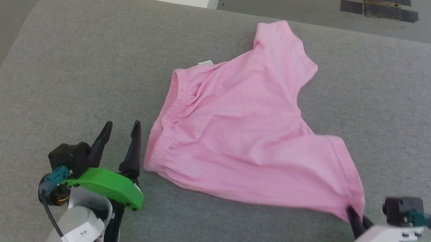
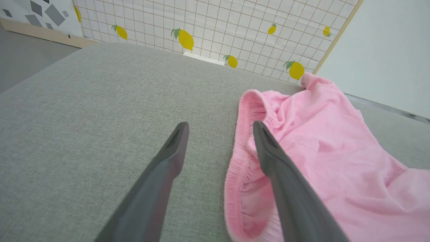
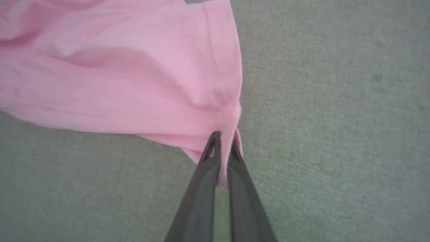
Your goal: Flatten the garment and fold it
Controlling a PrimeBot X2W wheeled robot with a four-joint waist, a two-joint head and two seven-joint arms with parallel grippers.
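Here the pink garment (image 1: 237,138) lies spread but wrinkled on the grey fabric surface (image 1: 68,65), with its gathered hem (image 1: 169,113) facing the left pincer (image 1: 122,124). That pincer stands wide open and empty just beside the hem. The right pincer (image 1: 351,211) is closed tight on the garment's near right corner, where the cloth bunches to a point.

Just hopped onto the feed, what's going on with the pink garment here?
The right end effector is shut on a near corner of the pink garment. The left end effector is open beside the gathered elastic edge, holding nothing. The garment lies spread but wrinkled on the gray cushion, not yet folded.
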